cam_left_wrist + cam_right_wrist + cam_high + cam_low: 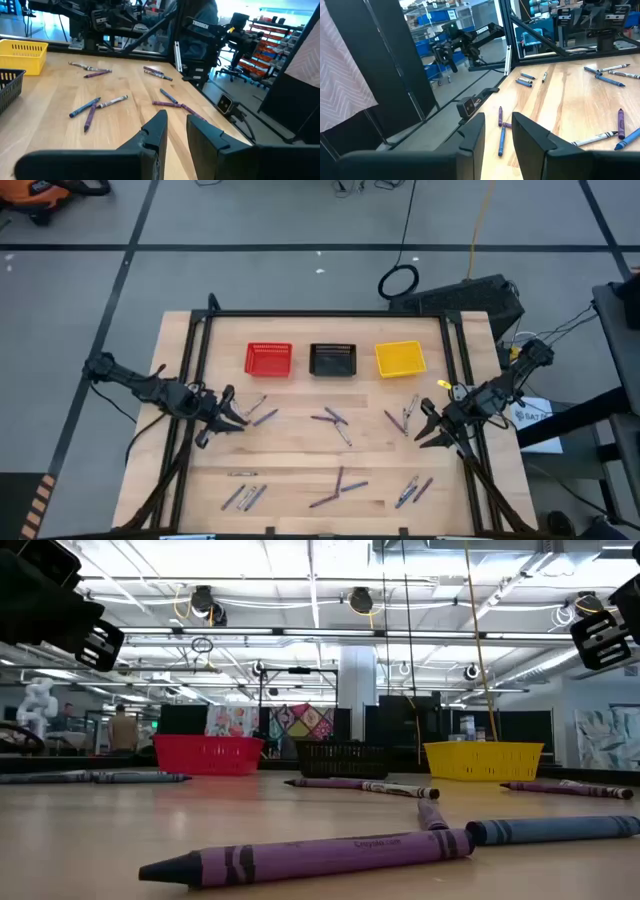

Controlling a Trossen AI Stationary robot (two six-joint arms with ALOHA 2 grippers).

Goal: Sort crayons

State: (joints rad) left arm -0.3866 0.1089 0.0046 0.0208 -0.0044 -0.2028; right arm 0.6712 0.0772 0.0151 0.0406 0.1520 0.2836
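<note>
Thin blue, purple and grey crayons lie flat on the wooden table in loose clusters: far left, middle, far right, and along the near edge. A purple crayon and a blue one lie closest in the low view. My left gripper hovers open above the table's left side, beside the far-left cluster. My right gripper hovers open at the right side, by the far-right cluster. Nothing sits between either pair of fingers.
Three small square baskets stand in a row at the table's far side: red, black, yellow. A dark metal frame runs around the table. Bare wood shows between the crayon clusters.
</note>
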